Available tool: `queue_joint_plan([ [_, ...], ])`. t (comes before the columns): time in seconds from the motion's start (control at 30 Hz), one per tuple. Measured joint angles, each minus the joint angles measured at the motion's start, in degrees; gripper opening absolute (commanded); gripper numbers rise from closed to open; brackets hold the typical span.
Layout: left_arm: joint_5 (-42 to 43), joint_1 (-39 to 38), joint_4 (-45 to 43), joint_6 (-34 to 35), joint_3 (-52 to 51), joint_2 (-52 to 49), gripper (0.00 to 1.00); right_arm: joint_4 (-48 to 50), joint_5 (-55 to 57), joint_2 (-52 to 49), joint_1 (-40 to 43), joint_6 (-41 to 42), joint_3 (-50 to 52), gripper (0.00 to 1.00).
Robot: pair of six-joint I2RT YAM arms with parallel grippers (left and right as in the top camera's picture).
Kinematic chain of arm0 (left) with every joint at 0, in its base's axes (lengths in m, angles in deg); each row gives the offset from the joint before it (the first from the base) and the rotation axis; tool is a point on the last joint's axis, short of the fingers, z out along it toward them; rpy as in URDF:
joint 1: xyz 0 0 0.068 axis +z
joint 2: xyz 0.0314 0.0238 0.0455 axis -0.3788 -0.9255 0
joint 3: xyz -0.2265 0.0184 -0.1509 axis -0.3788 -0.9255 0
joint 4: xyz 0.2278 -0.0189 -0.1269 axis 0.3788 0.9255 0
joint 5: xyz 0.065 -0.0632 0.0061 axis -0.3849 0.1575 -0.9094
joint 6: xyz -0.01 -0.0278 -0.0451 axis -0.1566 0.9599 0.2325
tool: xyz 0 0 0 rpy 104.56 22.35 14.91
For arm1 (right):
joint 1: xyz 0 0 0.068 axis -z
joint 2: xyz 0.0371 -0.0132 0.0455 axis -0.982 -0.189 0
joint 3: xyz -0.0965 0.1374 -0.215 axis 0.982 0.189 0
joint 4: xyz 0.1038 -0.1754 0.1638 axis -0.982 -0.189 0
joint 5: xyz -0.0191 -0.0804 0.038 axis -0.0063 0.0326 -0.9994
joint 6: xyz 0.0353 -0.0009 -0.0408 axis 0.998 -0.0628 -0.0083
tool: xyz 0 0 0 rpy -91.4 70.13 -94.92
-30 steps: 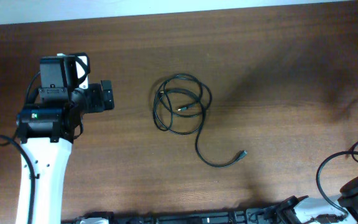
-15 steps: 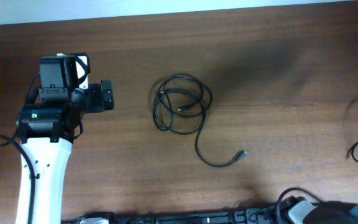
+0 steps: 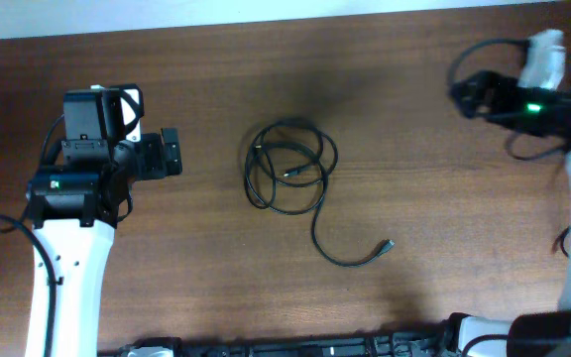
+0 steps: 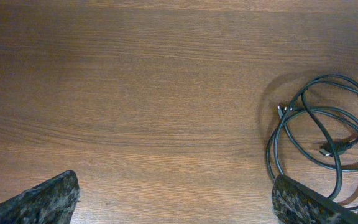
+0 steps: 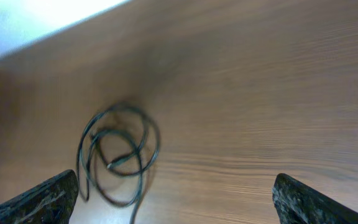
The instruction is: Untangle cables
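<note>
Lighting's soft and even, nothing harsh. In the overhead view the wood table point(image 3: 444, 288) dims into a broad dark smudge up and right of the cables point(image 3: 287, 175), with a pale strip along the far edge beyond them. The left wrist view is nice and sharp, with crisp grain and a faint shadow just left of the cables. The right wrist view is smeared all over, with blown-out white up-left of the cables. The right arm point(image 3: 523, 94), far right of the cables, is blurry overhead too.

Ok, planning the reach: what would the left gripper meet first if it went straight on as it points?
Probably bare table; the left gripper aims beside the cables, which lie to its right.
</note>
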Motion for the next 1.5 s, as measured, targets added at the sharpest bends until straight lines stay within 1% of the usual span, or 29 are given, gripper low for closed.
queue_joint_plan([
  [0.17, 0.00, 0.00, 0.00, 0.00, 0.00, 0.02, 0.99, -0.24, 0.04, -6.97, -9.51, -0.15, 0.00, 0.99],
  [0.33, 0.00, 0.00, 0.02, 0.00, 0.00, 0.02, 0.99, 0.09, 0.04, -16.68, -20.00, -0.20, 0.00, 0.99],
  [0.43, 0.00, 0.00, 0.02, 0.02, 0.00, 0.02, 0.99, 0.48, 0.04, -20.79, -25.55, -0.20, 0.00, 0.99],
  [0.57, 0.00, 0.00, 0.02, 0.00, 0.00, 0.02, 0.99, 0.74, 0.04, -23.52, -31.39, -0.22, 0.00, 0.99],
  [0.77, 0.00, 0.00, 0.02, 0.02, 0.00, 0.02, 0.99, 5.92, 0.07, -25.77, -39.30, -0.20, 0.02, 0.99],
  [0.87, 0.00, 0.00, 0.00, 0.00, 0.00, 0.00, 0.99, 7.91, 0.50, -25.79, -41.68, -0.20, 0.00, 0.99],
  [0.97, 0.00, 0.00, 0.02, 0.00, 0.00, 0.02, 0.99, 9.75, 3.32, -25.81, -43.89, -0.17, 0.00, 0.99],
  [1.07, 0.00, 0.00, 0.00, 0.00, 0.00, 0.02, 0.99, 14.23, 6.23, -25.81, -46.47, -0.07, 0.46, 0.99],
  [1.3, 0.00, 0.00, 0.02, 0.02, 0.00, 0.02, 0.99, 17.29, 8.04, -25.81, -48.24, 2.82, 1.42, 0.99],
  [1.5, 0.00, 0.00, 0.02, 0.00, 0.00, 0.02, 0.99, 19.54, 8.50, -26.40, -48.30, 3.37, 1.57, 0.99],
])
